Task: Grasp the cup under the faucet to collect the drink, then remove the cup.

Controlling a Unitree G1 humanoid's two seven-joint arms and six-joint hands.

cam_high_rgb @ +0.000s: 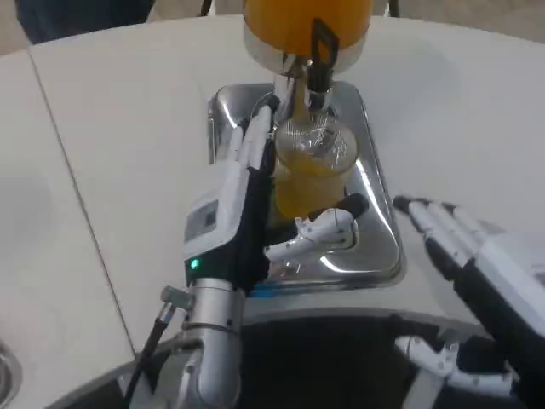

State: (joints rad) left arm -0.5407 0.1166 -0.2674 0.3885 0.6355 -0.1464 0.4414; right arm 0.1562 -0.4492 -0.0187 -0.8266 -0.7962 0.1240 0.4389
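Nearest the camera, along the bottom of the frame, the silver left forearm rises from a dark band at the table's edge. At lower centre the left hand (255,204) reaches up the frame, a small green light glowing on its wrist, and its fingers (255,136) lie along the left side of the cup (311,166) while the thumb (319,234) curls across the cup's near side, though the hand is open around it. At lower right the right hand (464,247) is held well above the tabletop (128,128), its fingers apart and stretched toward the upper left, holding nothing and close beside the right edge of the tray (379,247).

That tray is a shiny metal drip tray in the middle of the frame, and the clear cup stands upright on it, roughly half full of orange drink. Directly above the cup's mouth sits the faucet (319,64) with a black lever, fixed to the orange drink dispenser (302,21) at top centre. Whether liquid is running from the spout cannot be told. A seam in the white tabletop runs diagonally down the left part of the frame.
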